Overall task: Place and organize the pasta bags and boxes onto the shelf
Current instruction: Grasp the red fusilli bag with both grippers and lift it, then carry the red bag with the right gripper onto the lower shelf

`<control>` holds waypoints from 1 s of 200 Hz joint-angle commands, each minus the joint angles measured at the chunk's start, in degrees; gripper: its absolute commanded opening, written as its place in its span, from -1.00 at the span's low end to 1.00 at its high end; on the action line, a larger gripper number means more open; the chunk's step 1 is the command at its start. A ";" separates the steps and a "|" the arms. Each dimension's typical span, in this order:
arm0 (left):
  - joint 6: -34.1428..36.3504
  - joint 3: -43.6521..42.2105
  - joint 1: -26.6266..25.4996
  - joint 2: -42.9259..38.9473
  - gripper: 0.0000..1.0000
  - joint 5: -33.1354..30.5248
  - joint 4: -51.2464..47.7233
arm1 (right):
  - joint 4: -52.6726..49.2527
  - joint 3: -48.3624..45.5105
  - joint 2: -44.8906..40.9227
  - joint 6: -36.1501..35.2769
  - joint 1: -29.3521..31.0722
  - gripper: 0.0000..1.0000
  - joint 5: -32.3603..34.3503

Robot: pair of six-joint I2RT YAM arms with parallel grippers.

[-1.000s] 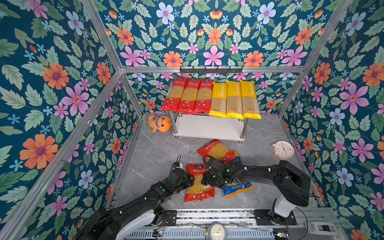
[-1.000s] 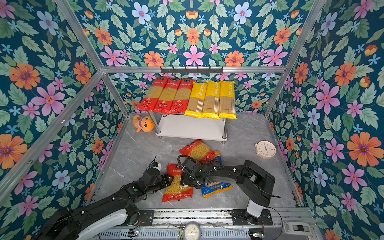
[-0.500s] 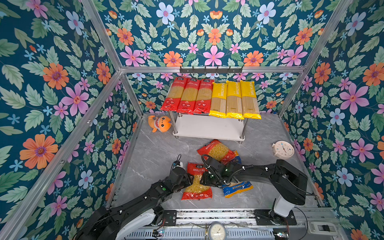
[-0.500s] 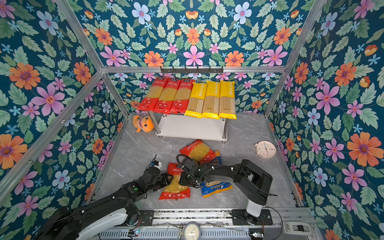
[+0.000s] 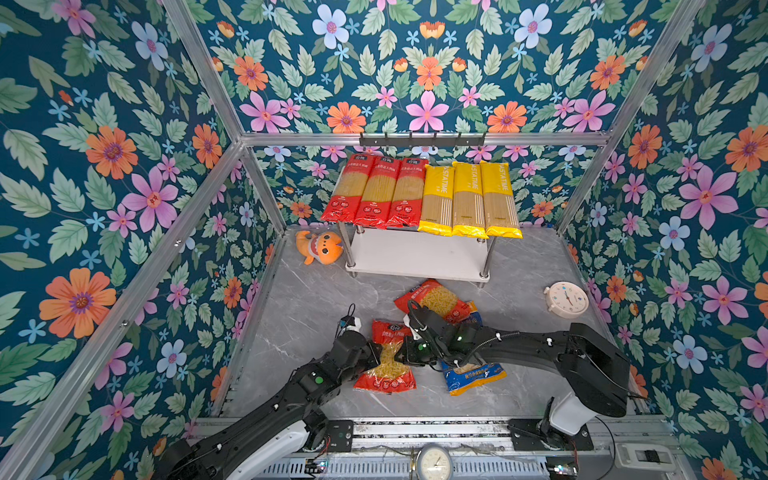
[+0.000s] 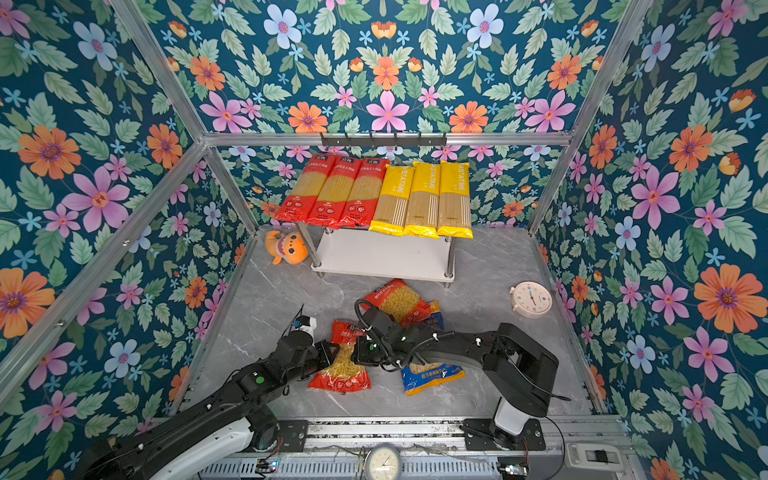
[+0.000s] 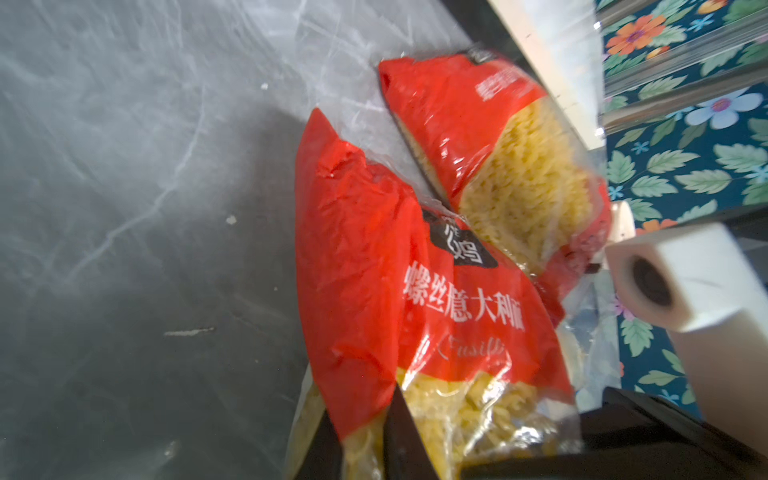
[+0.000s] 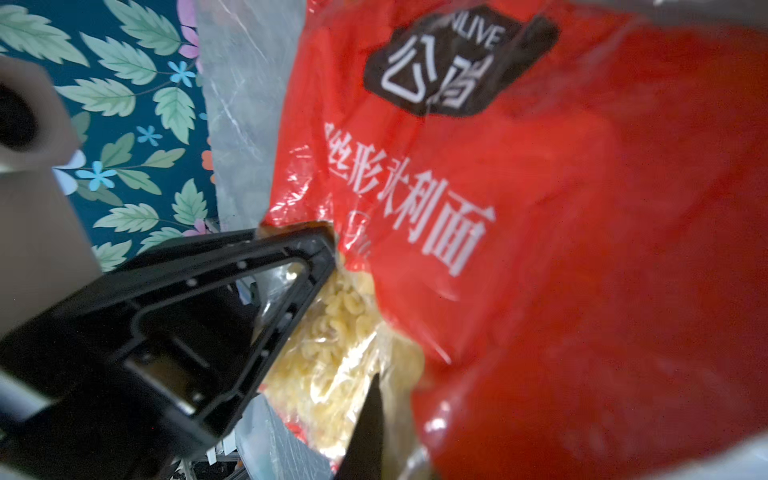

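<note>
A wide red short-pasta bag (image 5: 388,368) (image 6: 343,368) lies front centre. My left gripper (image 5: 376,353) (image 7: 361,449) is shut on its left edge, my right gripper (image 5: 405,351) (image 8: 399,415) on its right edge; in the right wrist view both right fingers show. A second red bag (image 5: 436,301) (image 7: 478,124) lies behind it, and a blue-and-yellow bag (image 5: 471,374) lies under my right arm. The shelf (image 5: 415,257) stands at the back. Red spaghetti packs (image 5: 378,191) and yellow ones (image 5: 469,199) cover its top board.
An orange plush toy (image 5: 320,247) lies left of the shelf. A white alarm clock (image 5: 566,300) stands near the right wall. A black hook rail (image 5: 422,139) runs above the shelf. Flowered walls close in three sides; a metal rail (image 5: 415,432) runs along the front.
Both grippers have closed from open onto the two sides of the front red bag. The bag has bunched up between them and shifted slightly toward the back left.
</note>
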 commanded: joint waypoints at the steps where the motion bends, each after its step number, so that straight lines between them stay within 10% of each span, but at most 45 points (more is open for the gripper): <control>1: 0.24 1.51 -0.12 -1.58 -0.74 -0.62 0.97 | 10.62 0.28 -1.85 -2.39 0.26 -0.88 -0.52; 125: 16.52 11.64 0.88 2.14 -0.83 -8.60 6.97 | 26.01 -9.94 -12.15 -15.38 -5.31 -1.00 10.42; 200: 17.88 21.60 19.19 26.46 -0.42 6.00 23.64 | 42.40 -2.92 1.23 -15.89 -16.89 -1.00 7.09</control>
